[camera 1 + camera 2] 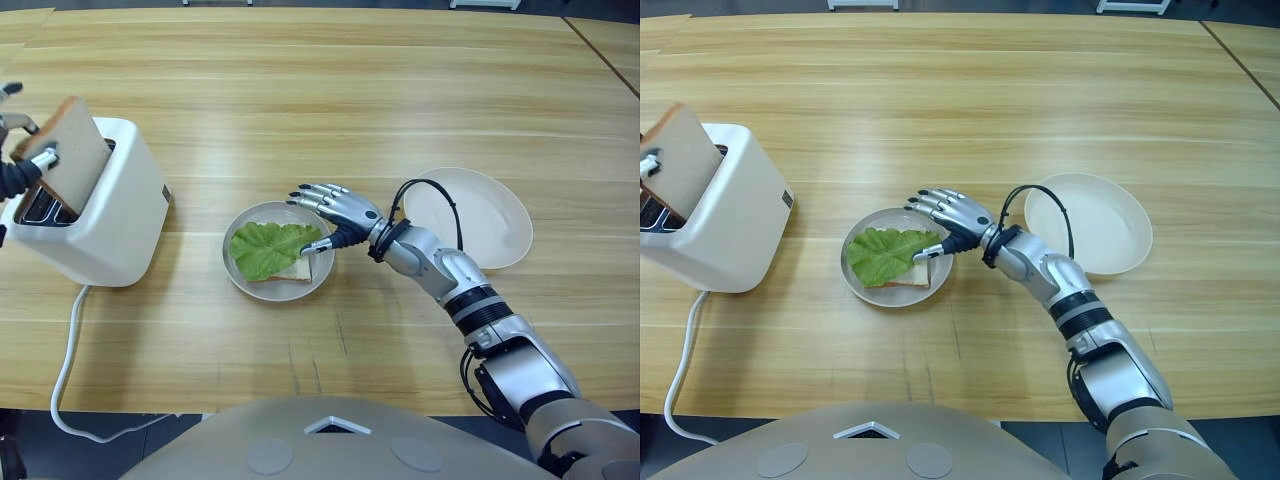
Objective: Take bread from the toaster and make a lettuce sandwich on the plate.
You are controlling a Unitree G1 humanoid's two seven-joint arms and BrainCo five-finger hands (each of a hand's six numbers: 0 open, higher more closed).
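At the left stands a white toaster [110, 220]. A slice of bread [75, 152] sticks up tilted out of its slot, and my left hand [22, 165] at the view's left edge is open at the slice's lower left side. In the middle, a small grey plate [275, 211] holds another bread slice [292, 272] with a green lettuce leaf [265, 247] lying on it. My right hand [338, 208] hovers over the plate's right rim with fingers spread and nothing held. Its thumb tip rests at the lettuce's right edge.
A larger white plate [490, 220] lies empty to the right, just behind my right forearm. The toaster's white cord [68, 350] runs from its front down over the table's near edge. Bare wooden table stretches across the far side.
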